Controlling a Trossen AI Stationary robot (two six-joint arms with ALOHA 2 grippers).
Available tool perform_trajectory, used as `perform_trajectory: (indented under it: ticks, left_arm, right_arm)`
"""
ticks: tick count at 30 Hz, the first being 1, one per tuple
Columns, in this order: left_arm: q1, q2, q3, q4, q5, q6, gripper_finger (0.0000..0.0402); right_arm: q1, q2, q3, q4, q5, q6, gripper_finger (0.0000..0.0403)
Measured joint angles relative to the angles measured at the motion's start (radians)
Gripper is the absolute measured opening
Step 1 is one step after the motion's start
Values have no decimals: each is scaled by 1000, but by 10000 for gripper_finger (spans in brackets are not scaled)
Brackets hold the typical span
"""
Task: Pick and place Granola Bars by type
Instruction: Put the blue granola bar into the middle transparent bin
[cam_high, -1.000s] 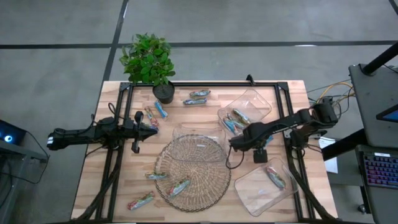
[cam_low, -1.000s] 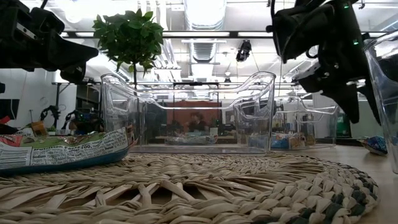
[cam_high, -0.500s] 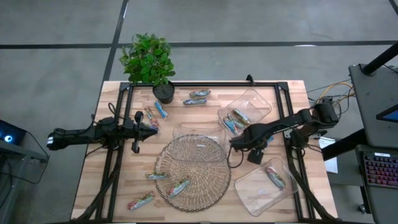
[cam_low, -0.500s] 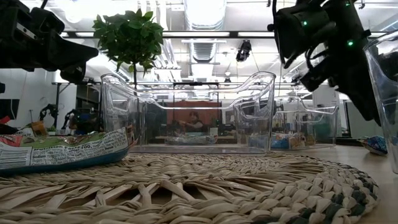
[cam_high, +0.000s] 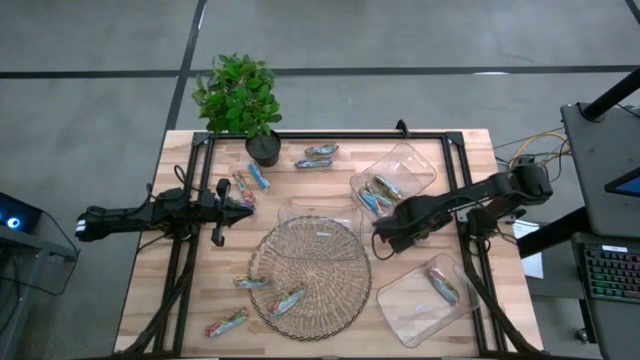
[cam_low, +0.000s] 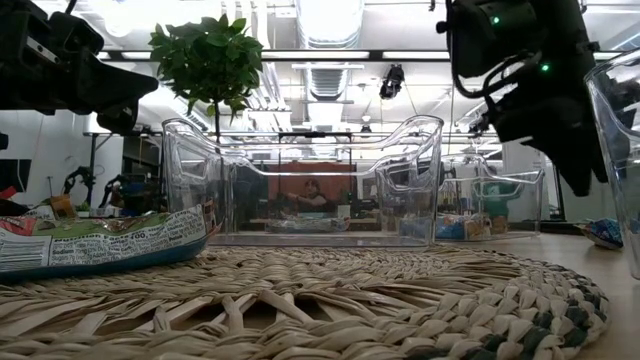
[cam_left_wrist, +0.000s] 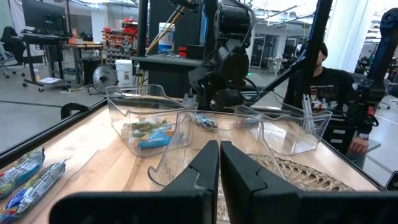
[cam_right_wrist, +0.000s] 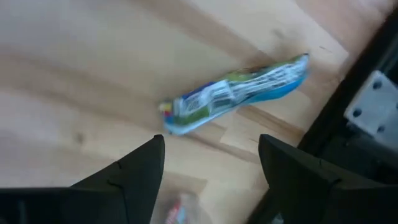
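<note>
- Your right gripper (cam_high: 378, 232) has shifted since a second ago: its arm has straightened toward the table's middle, and the dark wrist block that hung below it near the front-right tray no longer shows there. Its jaws stand wide and carry nothing.
- Under those wide jaws the right wrist view shows a slim blue-and-green shiny wrapped granola bar (cam_right_wrist: 233, 93) lying flat on bare wood, untouched, just beside a dark frame rail.
- Judged from that, this is the approach before a pick; you still need to come down and square the jaws across the bar.
- The clear rectangular plastic tray at the back right (cam_high: 420, 163) already holds a few bars; the clear tray at the front right (cam_high: 400, 305) holds one reddish bar (cam_high: 443, 284); the clear middle tray (cam_high: 300, 213) looks empty.
- More bars lie loose: two on the round woven wicker mat (cam_high: 320, 290), one on the table's front left, and several at the back near the potted green plant (cam_high: 238, 95).
- Your left gripper (cam_high: 245, 205) has not moved; it waits at the table's left, jaws shut and empty.
</note>
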Motion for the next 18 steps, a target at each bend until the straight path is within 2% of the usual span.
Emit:
perform_trajectory:
  ticks: [7,18]
  left_arm:
    - [0,0,0,0,0,0,0]
    - [0,0,0,0,0,0,0]
  right_arm:
    - [1,-72,-56,3,37,280,262]
    - [-5,-71,-119,54,39,706,276]
